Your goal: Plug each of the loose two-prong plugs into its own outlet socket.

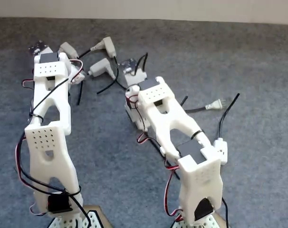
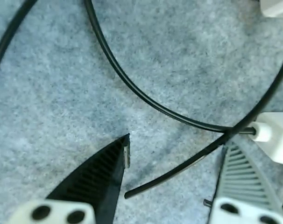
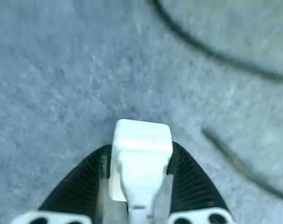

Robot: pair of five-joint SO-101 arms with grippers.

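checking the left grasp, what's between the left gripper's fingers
In the left wrist view, a black cable ending loose on the grey carpet crosses between the fingers of the open left gripper.

I seem to work in a small robotics lab or hobby workshop: my worktop [image 1: 258,57] is covered in grey short-pile carpet, with a pale wall strip [image 1: 182,9] behind it. My white printed-plastic left arm [image 1: 49,137] and right arm [image 1: 177,123] trail bare red-and-black servo wires [image 1: 168,190], stand on perforated white base plates [image 1: 63,222], and thin loose black cables [image 2: 127,84] lie about
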